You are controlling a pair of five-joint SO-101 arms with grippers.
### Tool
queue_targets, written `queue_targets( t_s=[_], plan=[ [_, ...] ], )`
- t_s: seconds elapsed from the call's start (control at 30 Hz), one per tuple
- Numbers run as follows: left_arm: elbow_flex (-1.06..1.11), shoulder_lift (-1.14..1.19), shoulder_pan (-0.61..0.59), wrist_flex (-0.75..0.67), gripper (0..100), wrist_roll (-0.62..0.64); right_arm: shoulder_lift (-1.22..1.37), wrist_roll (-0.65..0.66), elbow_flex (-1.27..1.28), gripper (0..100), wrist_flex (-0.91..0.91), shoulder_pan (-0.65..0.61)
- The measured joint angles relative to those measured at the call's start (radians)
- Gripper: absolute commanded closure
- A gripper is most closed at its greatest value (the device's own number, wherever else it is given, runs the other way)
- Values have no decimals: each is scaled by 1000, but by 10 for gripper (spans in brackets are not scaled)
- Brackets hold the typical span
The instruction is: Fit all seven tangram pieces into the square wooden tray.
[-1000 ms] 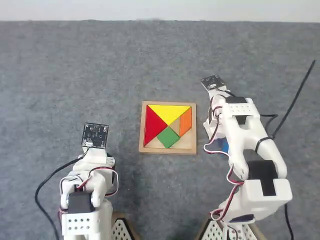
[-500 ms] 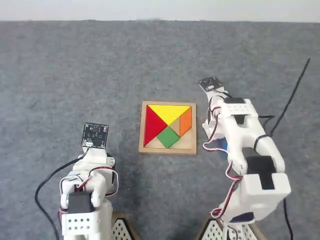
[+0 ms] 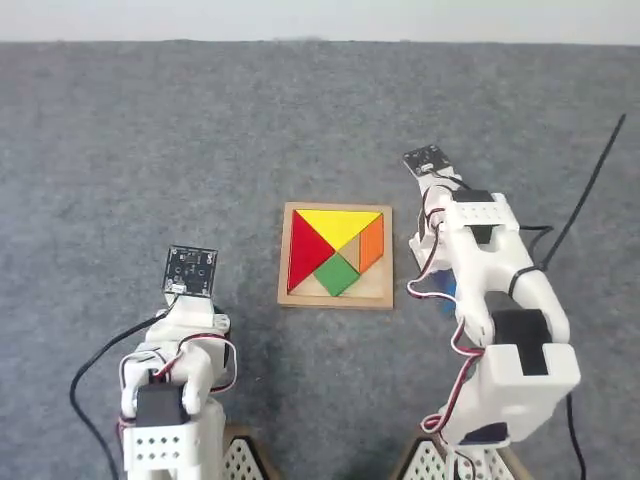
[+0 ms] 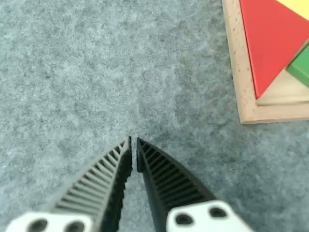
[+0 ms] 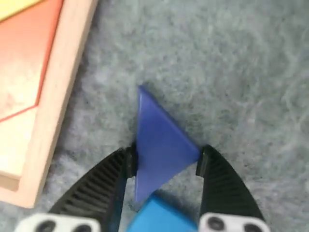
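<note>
The square wooden tray (image 3: 335, 302) lies mid-table, holding a yellow triangle (image 3: 340, 222), a red triangle (image 3: 303, 250), a green square (image 3: 337, 272) and an orange parallelogram (image 3: 372, 243); bare wood shows along its near side. Just right of the tray, my right gripper (image 5: 164, 157) is shut on a dark blue triangle (image 5: 161, 140), one finger against each side. A lighter blue piece (image 5: 157, 217) lies close by its near side on the mat. My left gripper (image 4: 133, 141) is shut and holds nothing, over the mat left of the tray's rim (image 4: 236, 58).
Grey felt covers the table (image 3: 150, 130). The right arm (image 3: 480, 250) stands over the mat beside the tray's right edge (image 5: 58, 111). The left arm (image 3: 185, 330) sits at the near left, with open mat around it.
The right arm swayed slightly left, then back. The left arm and the pieces in the tray have not moved.
</note>
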Motion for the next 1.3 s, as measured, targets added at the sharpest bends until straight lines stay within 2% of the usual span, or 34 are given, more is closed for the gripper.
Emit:
queue_targets(
  t_s=[0.27,0.63,0.83,0.9,1.03,1.13,1.3],
  plan=[
    [0,0,0,0,979,0,-12,-68,0,875,-3,0],
    [0,0,0,0,979,0,-170,-198,2,876,100,-8],
    [0,0,0,0,979,0,-175,-203,0,860,104,-43],
    [0,0,0,0,979,0,-175,-107,-28,796,106,-51],
    [0,0,0,0,979,0,-173,166,-115,672,173,-54],
    [0,0,0,0,979,0,-155,319,-166,665,199,-71],
    [0,0,0,0,979,0,-58,468,-184,665,199,-75]
  ],
)
